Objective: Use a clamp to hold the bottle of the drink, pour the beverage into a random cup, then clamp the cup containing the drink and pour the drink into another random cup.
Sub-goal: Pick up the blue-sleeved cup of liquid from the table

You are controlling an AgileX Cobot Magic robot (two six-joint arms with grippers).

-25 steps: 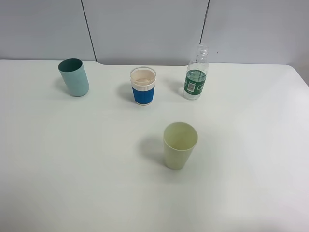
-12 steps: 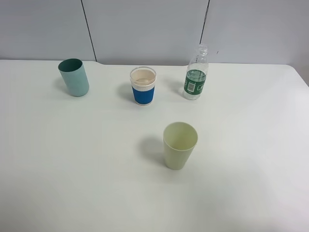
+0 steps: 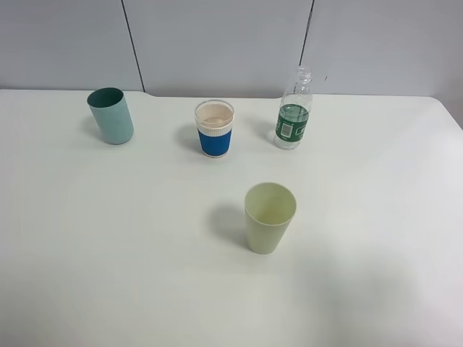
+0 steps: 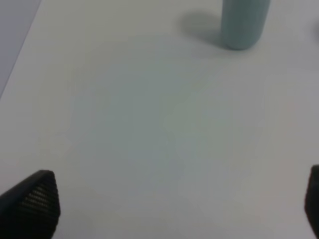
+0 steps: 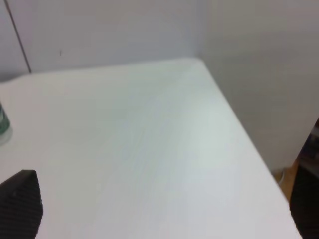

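The bottle (image 3: 293,116), clear with a green label and no cap, stands upright at the back right of the white table (image 3: 108,238); a sliver of it shows in the right wrist view (image 5: 3,127). I cannot make out the beverage in it. The white cup with a blue sleeve (image 3: 215,130) stands to its left, cream inside. The pale yellow-green cup (image 3: 269,217) stands nearer the front. Neither arm shows in the high view. My left gripper (image 4: 174,206) is open over bare table. My right gripper (image 5: 163,204) is open too, holding nothing.
A teal cup (image 3: 111,116) stands at the back left, and its lower part shows ahead of the left gripper (image 4: 244,22). A grey panelled wall (image 3: 217,43) runs behind the table. The table's right edge and corner (image 5: 199,62) lie ahead of the right gripper.
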